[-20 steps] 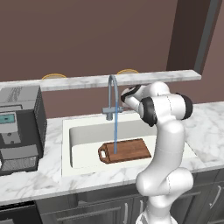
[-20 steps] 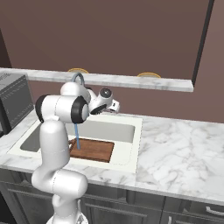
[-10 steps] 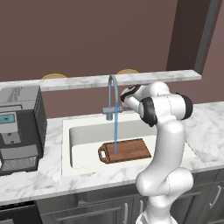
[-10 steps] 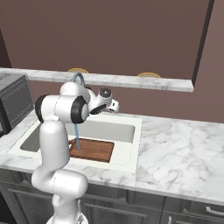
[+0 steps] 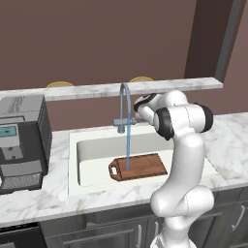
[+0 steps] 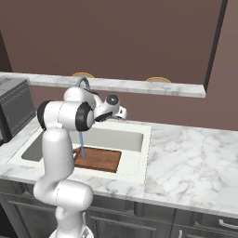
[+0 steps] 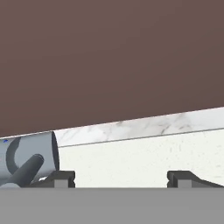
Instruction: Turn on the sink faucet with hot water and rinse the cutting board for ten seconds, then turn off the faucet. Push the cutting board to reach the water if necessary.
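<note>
1. In the hand view we see the gripper [image 7: 120, 179] with its jaws spread wide and nothing between them; the two dark tips sit far apart at the bottom edge.
2. Just beside the left tip in that view lies the grey post of the faucet [image 7: 28, 158], with its small lever angled down to the left, away from the tip. We cannot tell whether the tip touches it.
3. Behind the jaws we see an off-white surface, a band of veined marble above it, and a brown wall [image 7: 109, 57] over that.
4. In the left base view the hand [image 5: 144, 105] hangs close to the right of the faucet [image 5: 124, 104], level with its upper stem, at the back of the sink [image 5: 92, 150].
5. The water [image 5: 128, 147] falls in a thin straight blue stream from the spout onto the board [image 5: 140, 167].
6. The board lies flat on the basin floor, toward the front and right of the basin, its holed handle pointing left.
7. The stream strikes the board near its handle end.
8. In the right base view we see the board [image 6: 98, 158] partly behind the arm, with the water [image 6: 82, 145] landing on it.
9. On the worktop [image 5: 227, 140] left of the sink stands a dark coffee machine [image 5: 22, 140].
10. A marble ledge [image 5: 184, 85] runs along the wall above the faucet.
</note>
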Robot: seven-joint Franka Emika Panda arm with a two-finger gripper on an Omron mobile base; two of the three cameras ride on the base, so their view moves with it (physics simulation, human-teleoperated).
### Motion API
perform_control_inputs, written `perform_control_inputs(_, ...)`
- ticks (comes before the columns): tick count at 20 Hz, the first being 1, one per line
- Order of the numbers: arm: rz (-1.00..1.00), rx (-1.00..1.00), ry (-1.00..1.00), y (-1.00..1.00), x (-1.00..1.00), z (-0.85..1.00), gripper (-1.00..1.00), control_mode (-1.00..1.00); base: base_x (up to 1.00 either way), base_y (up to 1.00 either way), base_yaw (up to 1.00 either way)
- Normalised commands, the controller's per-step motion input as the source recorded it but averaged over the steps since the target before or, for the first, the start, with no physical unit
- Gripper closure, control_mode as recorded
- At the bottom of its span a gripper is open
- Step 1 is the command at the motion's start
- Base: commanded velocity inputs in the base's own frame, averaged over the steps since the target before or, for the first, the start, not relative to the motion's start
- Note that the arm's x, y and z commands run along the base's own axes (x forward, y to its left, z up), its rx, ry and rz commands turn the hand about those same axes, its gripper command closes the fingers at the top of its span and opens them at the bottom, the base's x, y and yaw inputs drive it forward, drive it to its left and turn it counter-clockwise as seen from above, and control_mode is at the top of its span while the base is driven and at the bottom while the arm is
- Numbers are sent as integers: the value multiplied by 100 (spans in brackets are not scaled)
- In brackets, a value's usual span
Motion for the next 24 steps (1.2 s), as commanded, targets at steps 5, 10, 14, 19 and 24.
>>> perform_control_inputs(5, 0, 0, -4, 20, 5, 0, -100, -100, 0, 0, 0)
perform_control_inputs(10, 0, 0, -2, 30, 1, 0, -100, -100, 0, 0, 0)
perform_control_inputs(14, 0, 0, -1, 36, 0, 0, -100, -100, 0, 0, 0)
perform_control_inputs(19, 0, 0, -2, 35, 0, 0, -100, -100, 0, 0, 0)
perform_control_inputs(24, 0, 0, -5, 31, 0, 0, -100, -100, 0, 0, 0)
